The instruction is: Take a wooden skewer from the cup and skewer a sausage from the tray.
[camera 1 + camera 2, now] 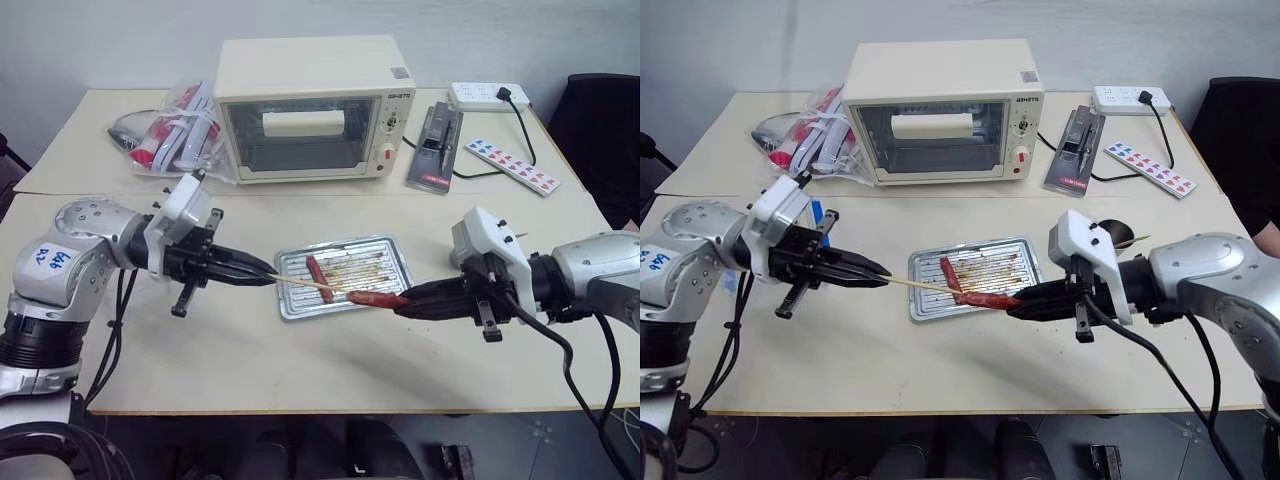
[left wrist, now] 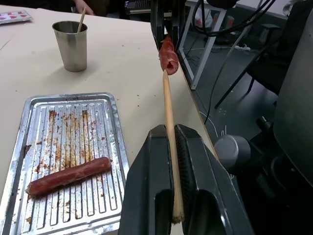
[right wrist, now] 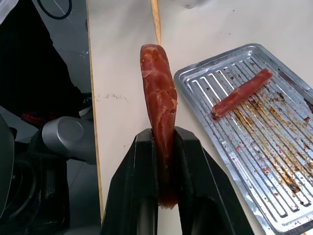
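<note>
Here we are above the table (image 1: 300, 360), toaster oven (image 1: 310, 105) at the back, tray (image 1: 392, 252) in the middle with the twin sausage (image 1: 319, 278) lying on its ribs. My left gripper (image 1: 268, 278) is clenched on the skewer (image 1: 305, 284), holding it level and pointing toward my right; my right gripper (image 1: 405, 300) is clamped on the sausage (image 1: 375, 298), holding it out just off the tray's near edge. This is the piercing step, as I judge it: tip and sausage end are meeting right now. Next I need to keep stick and sausage on one line and push them together along it, or the point will break out through the side. The left wrist view shows the tip at the cut, slightly split end, and I cannot tell how deep it sits; it also catches the cup (image 2: 72, 45) with another stick standing in it. The right wrist view shows cracked skin along the sausage.
</note>
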